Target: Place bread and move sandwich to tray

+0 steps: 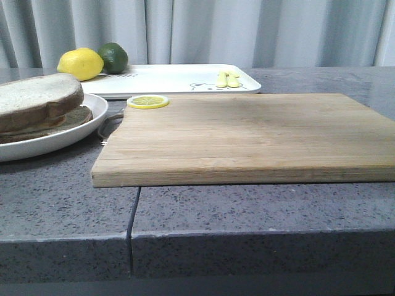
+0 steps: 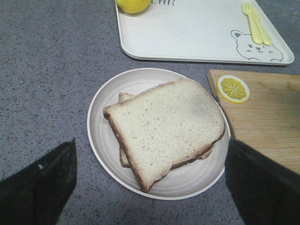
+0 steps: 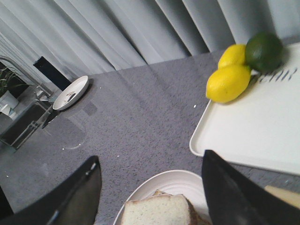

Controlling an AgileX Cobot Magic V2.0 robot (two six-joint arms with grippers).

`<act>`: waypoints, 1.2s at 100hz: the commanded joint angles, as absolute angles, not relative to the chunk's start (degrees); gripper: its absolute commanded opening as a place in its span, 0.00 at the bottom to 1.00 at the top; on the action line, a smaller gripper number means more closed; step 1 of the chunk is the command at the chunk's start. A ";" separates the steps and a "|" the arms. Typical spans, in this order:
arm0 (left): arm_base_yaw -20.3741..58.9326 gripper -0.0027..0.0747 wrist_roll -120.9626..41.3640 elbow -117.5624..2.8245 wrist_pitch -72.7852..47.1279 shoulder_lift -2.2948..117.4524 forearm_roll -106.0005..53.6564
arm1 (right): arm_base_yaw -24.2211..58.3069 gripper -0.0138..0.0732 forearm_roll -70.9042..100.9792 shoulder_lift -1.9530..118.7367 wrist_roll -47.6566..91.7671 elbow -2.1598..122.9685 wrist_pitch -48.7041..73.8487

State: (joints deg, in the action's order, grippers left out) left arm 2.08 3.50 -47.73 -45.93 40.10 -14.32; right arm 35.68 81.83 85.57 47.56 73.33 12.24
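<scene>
A thick bread (image 1: 37, 95) slice with a brown crust lies on top of the sandwich (image 1: 62, 123), which sits on a round white plate (image 1: 55, 139) at the table's left. No egg shows under it. The white tray (image 1: 173, 80) with a bear drawing lies behind the plate. My left gripper (image 2: 150, 187) hangs open above the plate's near rim (image 2: 101, 126), its fingers (image 2: 37, 187) apart on either side of the bread (image 2: 166, 124). My right gripper (image 3: 150, 187) is open too, above the plate (image 3: 159, 183) and holding nothing. Neither gripper shows in the front view.
A wooden cutting board (image 1: 247, 135) fills the table's middle, with a lemon slice (image 1: 148, 102) on its far left corner. On the tray are two lemons (image 1: 80, 63), a lime (image 1: 114, 57) and a yellow fork (image 1: 227, 79). Another white dish (image 3: 71, 93) sits far off.
</scene>
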 commanded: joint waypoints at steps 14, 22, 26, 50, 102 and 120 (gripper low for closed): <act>2.20 0.81 3.48 -49.83 -42.30 40.29 -15.49 | 30.86 0.71 58.90 75.62 35.35 73.09 14.84; 2.20 0.81 3.48 -49.83 -42.30 40.29 -15.49 | 28.54 0.71 49.92 72.68 30.23 70.81 14.94; 2.20 0.81 3.48 -49.83 -42.30 40.29 -15.49 | 27.30 0.71 45.61 71.43 27.45 69.35 14.94; 2.20 0.81 3.48 -49.83 -42.30 40.29 -15.49 | 19.05 0.71 23.20 60.05 12.74 59.94 14.89; 2.20 0.81 3.48 -49.83 -42.30 40.29 -15.49 | 10.22 0.71 -7.21 28.52 -4.36 36.30 16.50; 2.20 0.81 3.48 -49.83 -42.30 40.29 -15.49 | 10.22 0.71 -7.21 22.43 -4.43 29.82 16.26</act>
